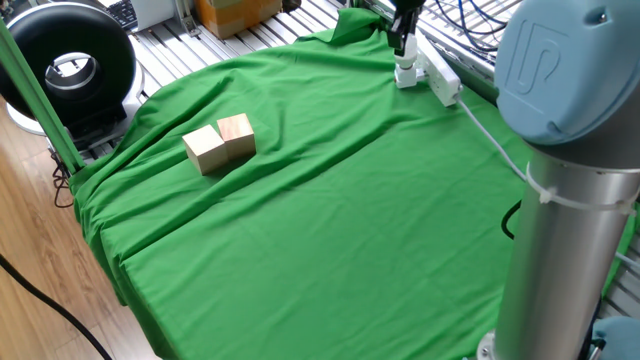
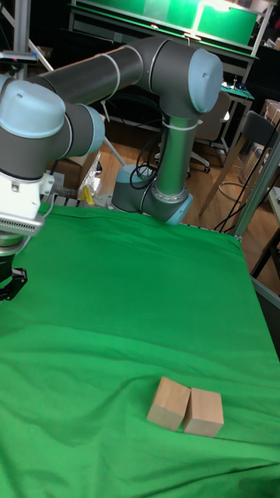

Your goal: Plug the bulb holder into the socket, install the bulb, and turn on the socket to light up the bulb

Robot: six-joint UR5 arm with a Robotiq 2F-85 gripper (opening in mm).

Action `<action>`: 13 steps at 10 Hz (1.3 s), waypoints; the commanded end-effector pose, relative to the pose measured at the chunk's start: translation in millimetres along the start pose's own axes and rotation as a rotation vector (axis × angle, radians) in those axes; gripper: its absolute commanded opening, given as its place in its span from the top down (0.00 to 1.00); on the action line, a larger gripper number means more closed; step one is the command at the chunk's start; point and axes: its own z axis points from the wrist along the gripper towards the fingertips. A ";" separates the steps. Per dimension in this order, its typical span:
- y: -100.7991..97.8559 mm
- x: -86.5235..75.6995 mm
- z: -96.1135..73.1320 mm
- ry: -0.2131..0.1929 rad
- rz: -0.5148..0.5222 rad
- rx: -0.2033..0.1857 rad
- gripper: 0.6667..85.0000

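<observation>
- Gripper (image 1: 401, 47) hangs at the far corner of the green cloth (image 1: 330, 210), right above a small white part; whether its fingers are closed I cannot tell.
- That part, probably the bulb (image 1: 405, 72) on the bulb holder, stands at the left side of the socket (image 1: 440, 78).
- No light is visible, so the switching seems left.
- Two wooden blocks (image 1: 220, 143) lie side by side, touching.

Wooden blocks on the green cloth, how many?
2. Both lie side by side and touching on the cloth: the left wooden block and the right wooden block in the fixed view, far from the socket. None seem hidden.
</observation>
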 end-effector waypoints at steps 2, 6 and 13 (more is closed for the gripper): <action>2.9 0.7 -0.2 -0.001 0.042 -0.010 0.99; 2.4 -2.2 0.6 -0.009 -0.041 -0.022 0.68; 4.2 -6.2 0.6 -0.027 -0.182 -0.064 0.25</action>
